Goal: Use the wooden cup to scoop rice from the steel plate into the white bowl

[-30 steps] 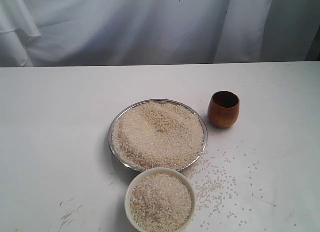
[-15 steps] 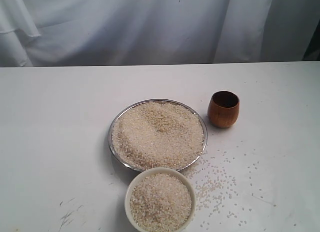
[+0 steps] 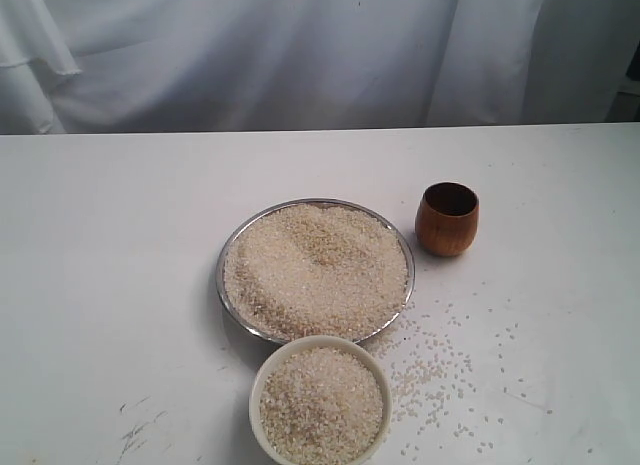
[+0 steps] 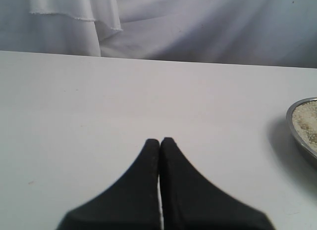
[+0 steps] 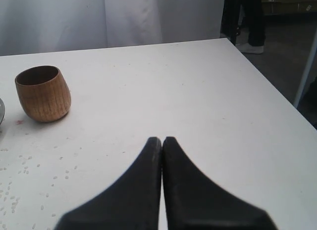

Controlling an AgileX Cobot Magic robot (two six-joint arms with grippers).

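Left gripper (image 4: pixel 160 140) and right gripper (image 5: pixel 162 139): both fingers pressed together, empty.

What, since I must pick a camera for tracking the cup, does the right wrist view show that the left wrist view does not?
Only the right wrist view: the wooden cup, upright, and loose grains on the table. Only the left wrist view: rice heaped in the steel plate. Both: a white curtain and a shut gripper: the left gripper and the right gripper.
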